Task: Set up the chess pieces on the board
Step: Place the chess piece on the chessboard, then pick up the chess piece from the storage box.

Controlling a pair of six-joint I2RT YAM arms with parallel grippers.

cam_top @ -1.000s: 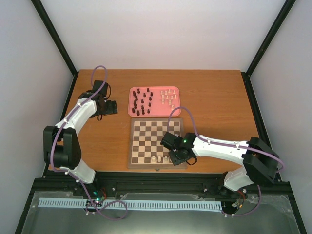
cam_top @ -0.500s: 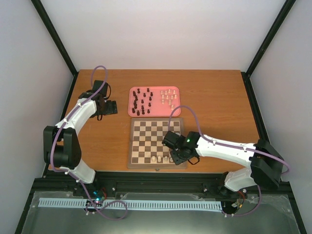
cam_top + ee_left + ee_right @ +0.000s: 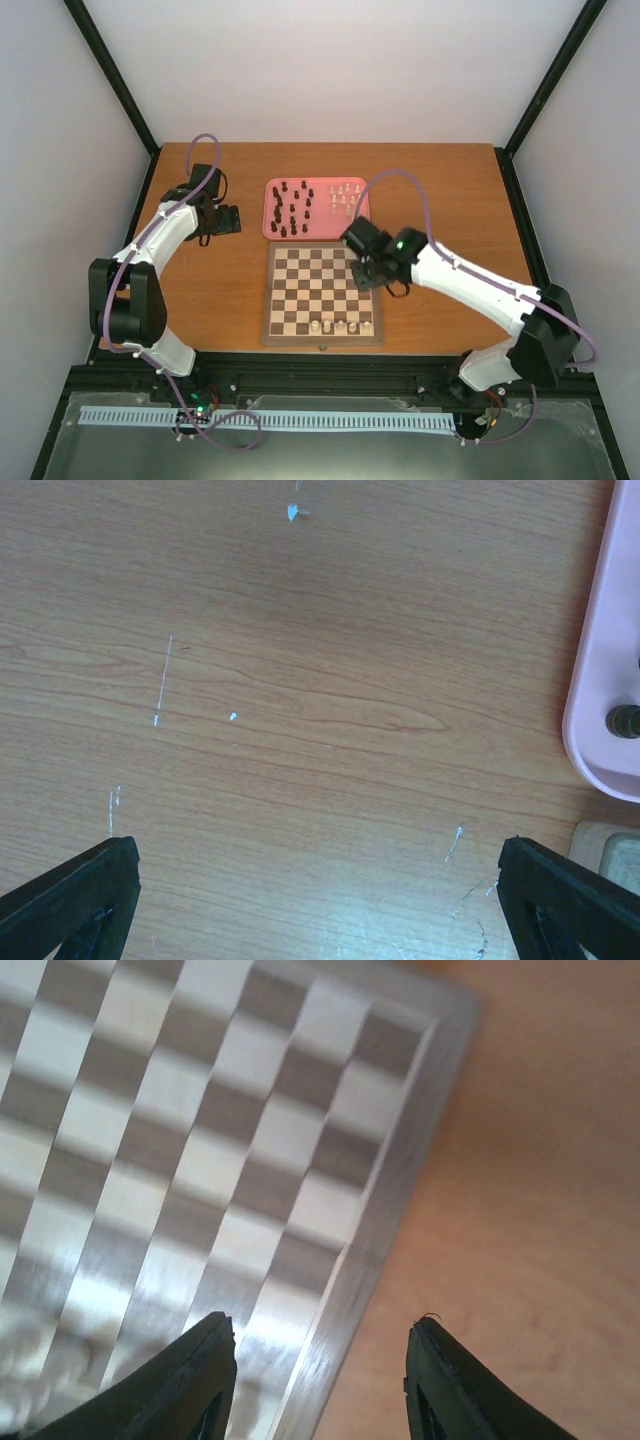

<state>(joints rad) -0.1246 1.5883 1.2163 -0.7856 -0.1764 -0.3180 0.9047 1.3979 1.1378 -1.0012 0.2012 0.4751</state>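
Orange-brown wooden table [image 3: 450, 200] bearing, toward its near edge, the chessboard [image 3: 300, 290], checkered brown and cream within a mid-brown border. A few cream chess pieces [image 3: 334, 325] stand upright in the board's near row. The dark pieces [image 3: 290, 205] and other cream ones stand on the pink tray [image 3: 268, 225] just beyond the board. The right gripper [image 3: 320, 1360], jaws apart and empty, has left the near row for the board's right edge. The left gripper [image 3: 320, 900], spread wide, hovers left of the board's far corner.

Brown wooden table [image 3: 450, 200]: pink rounded plastic tray [image 3: 324, 230] at far centre, square checkered wooden chessboard [image 3: 300, 290] just before it.
In tray: dark brown chess pieces [image 3: 292, 205] left, cream-white chess pieces [image 3: 346, 198] right.
On chessboard, near row, right of centre: further cream-white figures [image 3: 335, 325], perhaps five.
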